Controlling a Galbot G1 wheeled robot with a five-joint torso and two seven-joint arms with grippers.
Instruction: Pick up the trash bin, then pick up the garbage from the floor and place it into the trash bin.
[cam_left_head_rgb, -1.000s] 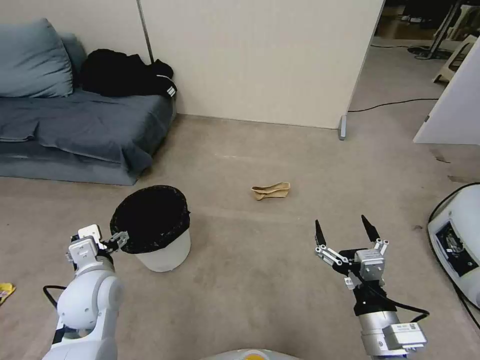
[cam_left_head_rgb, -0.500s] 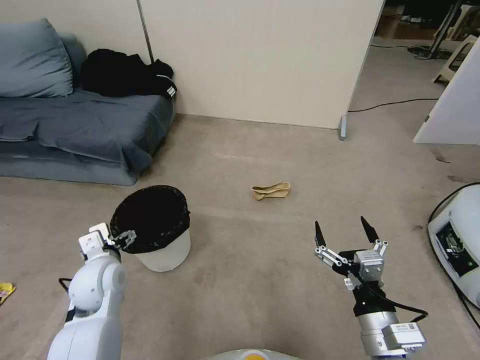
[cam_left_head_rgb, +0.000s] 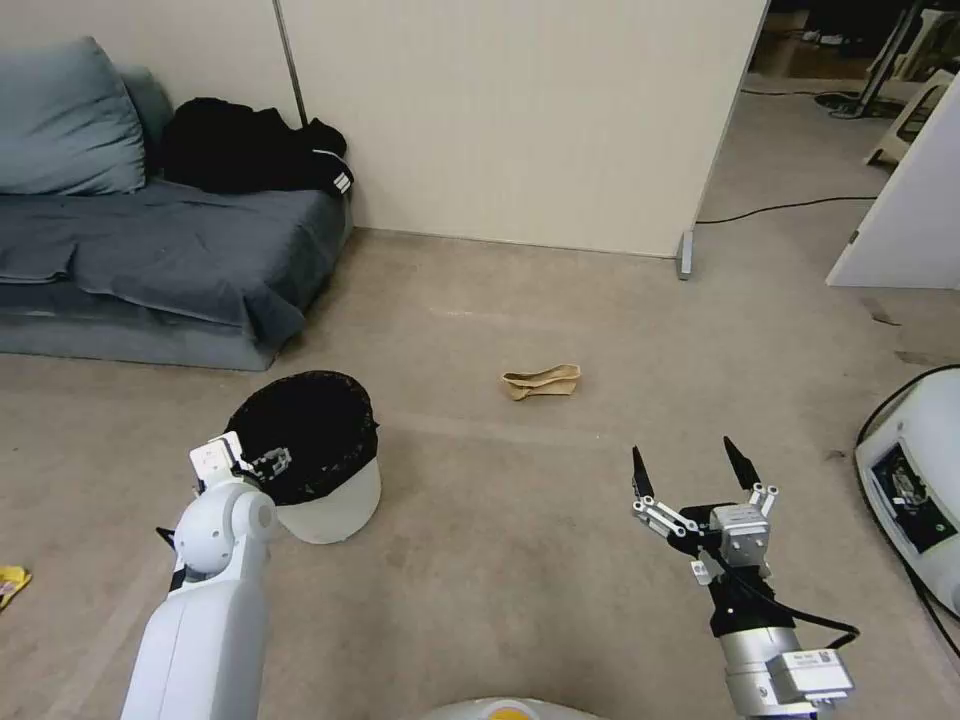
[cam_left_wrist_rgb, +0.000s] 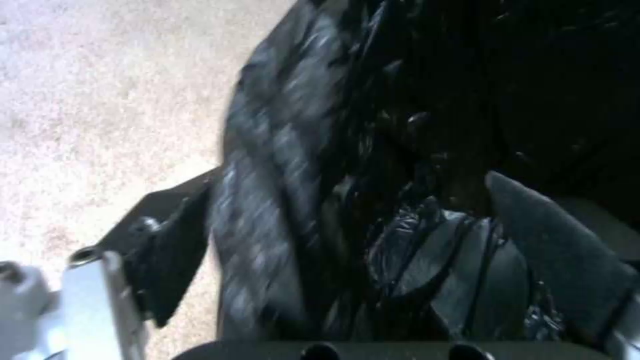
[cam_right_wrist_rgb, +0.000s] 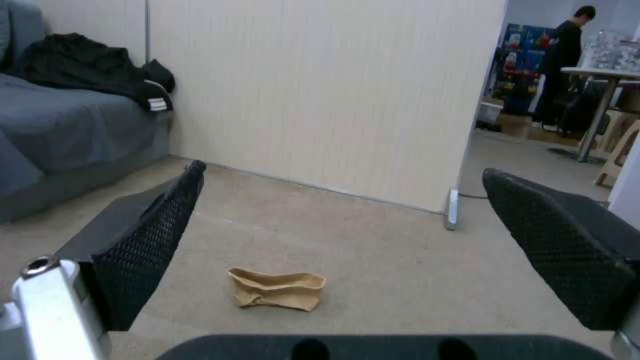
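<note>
Step in hand: picking up the trash bin (cam_left_head_rgb: 318, 470), as I judge it; the bin stands on the floor, not yet lifted.
Left gripper (cam_left_head_rgb: 262, 462): mine, at the bin's near-left rim. In the left wrist view the jaws stand apart and straddle the bag-covered rim (cam_left_wrist_rgb: 267, 200), one finger (cam_left_wrist_rgb: 170, 245) outside over the carpet, the other (cam_left_wrist_rgb: 553, 240) inside against the black liner. Not closed on it.
Key relation: the rim runs between my left fingers, so the coming squeeze has only to close across the wall. The left arm is far nearer the bin than the right.
Right gripper (cam_left_head_rgb: 692, 468): hovers wide open and empty over bare carpet at the near right.
Garbage: a crumpled brown paper bag (cam_left_head_rgb: 541, 381) lies on the floor beyond my right gripper and a little left of it, to the right of the bin. Its long axis runs left to right; in the right wrist view it sits between my open fingers (cam_right_wrist_rgb: 276, 288). A yellow wrapper (cam_left_head_rgb: 10, 583) lies at the far-left edge.
Writing: none readable on bin or bag.
</note>
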